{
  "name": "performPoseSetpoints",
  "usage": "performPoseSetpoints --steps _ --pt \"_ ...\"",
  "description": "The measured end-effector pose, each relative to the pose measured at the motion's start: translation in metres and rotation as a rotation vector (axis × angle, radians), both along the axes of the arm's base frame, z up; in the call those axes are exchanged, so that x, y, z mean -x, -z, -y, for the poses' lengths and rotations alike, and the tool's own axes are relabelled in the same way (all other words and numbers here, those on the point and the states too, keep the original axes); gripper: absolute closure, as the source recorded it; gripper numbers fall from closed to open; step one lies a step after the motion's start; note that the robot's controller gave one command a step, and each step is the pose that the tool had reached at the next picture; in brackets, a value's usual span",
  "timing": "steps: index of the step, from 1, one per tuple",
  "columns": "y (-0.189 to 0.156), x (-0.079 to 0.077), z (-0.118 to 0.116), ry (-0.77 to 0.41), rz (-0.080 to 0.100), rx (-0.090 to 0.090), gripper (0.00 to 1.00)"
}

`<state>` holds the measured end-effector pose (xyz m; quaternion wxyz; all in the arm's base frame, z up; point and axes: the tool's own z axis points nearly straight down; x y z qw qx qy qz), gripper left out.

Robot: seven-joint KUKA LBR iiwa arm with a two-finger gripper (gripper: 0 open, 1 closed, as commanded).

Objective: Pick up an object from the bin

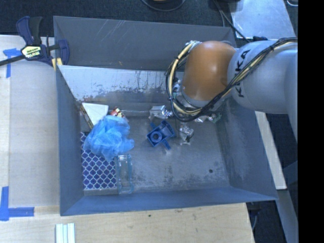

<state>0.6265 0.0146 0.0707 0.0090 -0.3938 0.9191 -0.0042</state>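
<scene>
Briefly: logged the gripper (174, 123) low over the middle of the bin (152, 202), tucked under the orange wrist cover (207, 75) and a loop of cables (174, 72). Could not tell how wide it stood, with the cover and the metal parts beneath it hiding its tip.

Found a small dark blue blocky piece (161, 134) with a square hole just beside the gripper, toward the view's left and slightly nearer the camera, flat on the floor about mid-bin. Could not tell whether touching or apart; saw nothing clearly held.

Noted open floor (202, 163) around that piece toward the near wall and the view's right, scuffed bare metal with no loose things on it. Noted the arm's grey body (263, 80) crossing the right rim and overhanging that corner.

Recorded the rest gathered well apart on the view's left:
- crumpled light blue plastic bag (107, 135), bulkiest item, near the left wall
- white flat card (96, 110) behind it, leaning toward the far-left corner
- small red and yellow item (117, 113) at the bag's far edge, too small to identify
- blue and white lattice-patterned sheet (98, 172) flat on the floor under the bag's near side
- clear plastic tube (125, 173) lying along the sheet's right edge, reaching almost to the near wall

Marked the far wall (121, 85) as scratched and worn along its foot, just behind the gripper.
</scene>
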Motion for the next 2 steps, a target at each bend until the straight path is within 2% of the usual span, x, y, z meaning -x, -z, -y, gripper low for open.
performPoseSetpoints --steps 1,2 --pt "0.0007 0.0063 -0.0286 -0.17 -0.011 -0.009 1.0" --pt "0.0007 0.0067 -0.0305 -0.177 -0.012 -0.01 1.0"
